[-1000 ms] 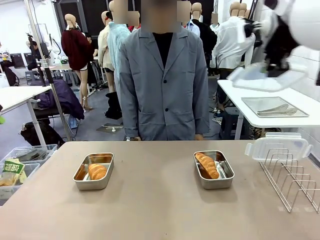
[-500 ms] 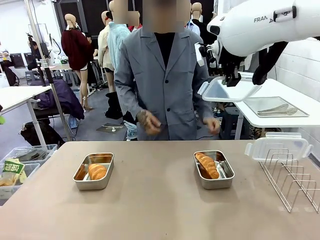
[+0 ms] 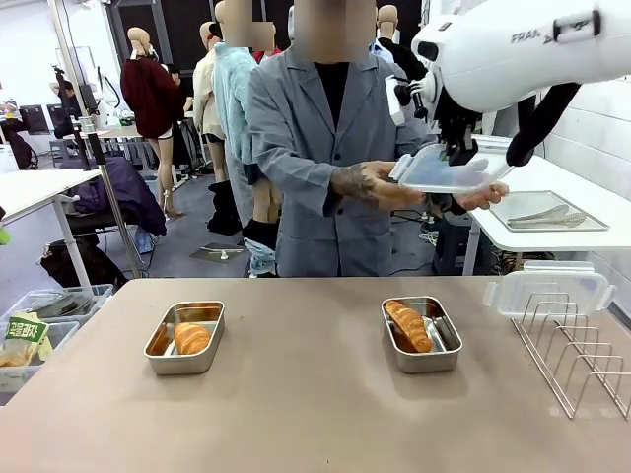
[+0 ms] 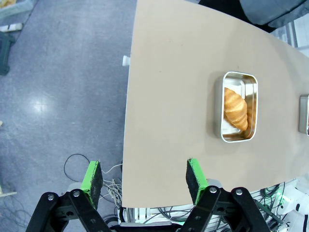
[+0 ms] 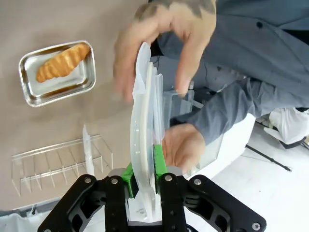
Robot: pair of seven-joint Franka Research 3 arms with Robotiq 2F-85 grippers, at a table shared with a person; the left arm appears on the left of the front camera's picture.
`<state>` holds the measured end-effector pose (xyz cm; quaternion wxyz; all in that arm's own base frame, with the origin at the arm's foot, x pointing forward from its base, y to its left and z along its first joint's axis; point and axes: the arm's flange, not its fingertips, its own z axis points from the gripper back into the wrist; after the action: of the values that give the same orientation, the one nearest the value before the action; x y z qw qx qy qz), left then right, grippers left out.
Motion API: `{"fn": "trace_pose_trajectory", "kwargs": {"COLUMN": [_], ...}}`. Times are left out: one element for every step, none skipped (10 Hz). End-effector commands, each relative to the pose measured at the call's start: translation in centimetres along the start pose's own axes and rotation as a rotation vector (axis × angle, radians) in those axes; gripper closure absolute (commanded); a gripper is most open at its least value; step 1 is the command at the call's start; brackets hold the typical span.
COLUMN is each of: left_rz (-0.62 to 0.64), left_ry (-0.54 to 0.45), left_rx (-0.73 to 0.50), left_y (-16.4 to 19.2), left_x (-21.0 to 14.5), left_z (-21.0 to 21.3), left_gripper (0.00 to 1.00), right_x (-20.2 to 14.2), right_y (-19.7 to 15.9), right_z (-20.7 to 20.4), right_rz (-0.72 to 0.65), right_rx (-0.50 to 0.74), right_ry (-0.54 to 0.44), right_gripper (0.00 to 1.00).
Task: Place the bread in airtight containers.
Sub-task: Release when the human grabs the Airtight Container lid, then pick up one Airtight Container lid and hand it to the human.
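Observation:
Two steel airtight containers stand open on the table, the left one [image 3: 177, 367] and the right one [image 3: 426, 362]. Each holds one piece of bread, a golden croissant [image 3: 191, 338] [image 3: 408, 325]. High at the back right, my right gripper [image 3: 455, 153] is shut on a clear plastic lid [image 3: 444, 172]. The person's hands [image 3: 370, 184] reach to that lid from both sides. From the right wrist the lid [image 5: 144, 125] stands edge-on between the green pads [image 5: 158, 162], with a hand [image 5: 164, 34] over its top. My left gripper [image 4: 143, 176] hangs open beyond the table's edge, far from its container [image 4: 231, 133].
A wire rack [image 3: 577, 355] stands at the table's right end with a second clear lid [image 3: 548, 292] leaning on it. A white side table [image 3: 582, 232] behind carries a flat steel tray [image 3: 542, 210]. The person stands at the far edge.
My right arm has swung the lid left and down from the upper right towards the person. The person has raised both hands up to the lid.

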<state>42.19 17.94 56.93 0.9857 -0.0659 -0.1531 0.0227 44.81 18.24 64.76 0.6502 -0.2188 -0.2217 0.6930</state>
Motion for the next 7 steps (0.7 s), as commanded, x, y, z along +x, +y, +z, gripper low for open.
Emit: {"fn": "trace_pose_trajectory", "kwargs": {"left_rz": [0.001, 0.001, 0.001, 0.001, 0.001, 0.001, 0.001], "left_ry": [-0.002, -0.002, -0.002, -0.002, -0.002, -0.002, -0.002], "left_rx": [0.024, 0.024, 0.024, 0.024, 0.024, 0.024, 0.024], "left_y": [0.1, 0.1, 0.1, 0.1, 0.1, 0.1, 0.1], "left_x": [-0.2, -0.2, -0.2, -0.2, -0.2, -0.2, -0.2], "left_z": [0.1, 0.1, 0.1, 0.1, 0.1, 0.1, 0.1], "left_gripper": [0.11, 0.11, 0.11, 0.11, 0.11, 0.11, 0.11], "right_x": [1.7, 2.1, 2.3, 2.2, 1.8, 1.3, 0.7], "right_y": [-1.5, -2.1, -2.5, -2.6, -2.6, -2.5, -2.5], "right_z": [-2.5, -3.1, -3.4, -3.4, -3.2, -2.8, -2.3], "right_rz": [0.011, 0.028, 0.028, 0.028, 0.036, 0.031, 0.044], "right_rx": [-0.023, -0.017, -0.018, -0.008, -0.002, 0.002, 0.025], "right_ry": [-0.007, 0.001, 0.000, -0.003, -0.012, -0.012, -0.015], "right_gripper": [1.00, 1.00, 1.00, 1.00, 1.00, 1.00, 0.91]}}
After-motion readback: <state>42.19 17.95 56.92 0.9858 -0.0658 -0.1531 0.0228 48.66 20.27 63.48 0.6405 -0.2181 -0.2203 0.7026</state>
